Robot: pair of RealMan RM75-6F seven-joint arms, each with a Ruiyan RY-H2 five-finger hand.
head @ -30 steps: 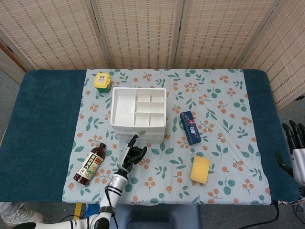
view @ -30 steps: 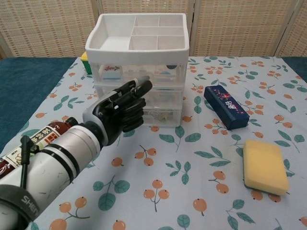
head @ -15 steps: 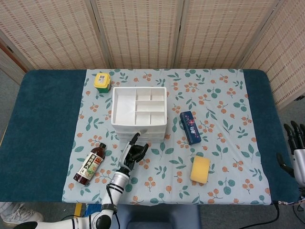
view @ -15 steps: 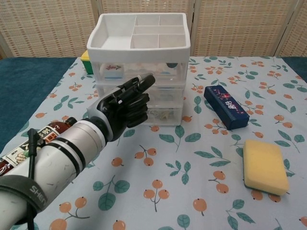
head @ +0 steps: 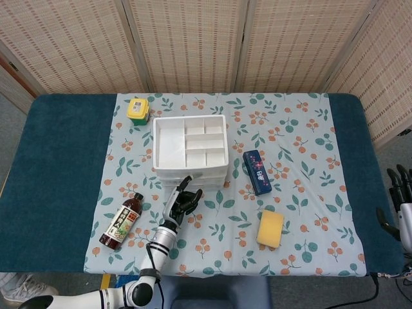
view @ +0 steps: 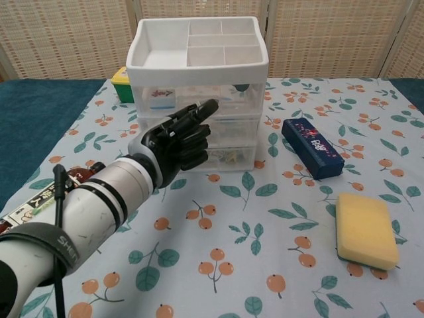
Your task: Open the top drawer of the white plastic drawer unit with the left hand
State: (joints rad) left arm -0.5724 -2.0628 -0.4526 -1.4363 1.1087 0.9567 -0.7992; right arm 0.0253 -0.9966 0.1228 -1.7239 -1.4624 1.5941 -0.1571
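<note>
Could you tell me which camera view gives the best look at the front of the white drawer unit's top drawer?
The chest view: the top drawer faces it squarely, with the left hand just before it. The head view looks down onto the unit's divided tray, barely showing the fronts.

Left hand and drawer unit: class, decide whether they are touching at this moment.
Cannot tell. In the chest view the left hand overlaps the drawer unit front, fingertip near the top drawer; the head view shows no plain gap or contact.
</note>
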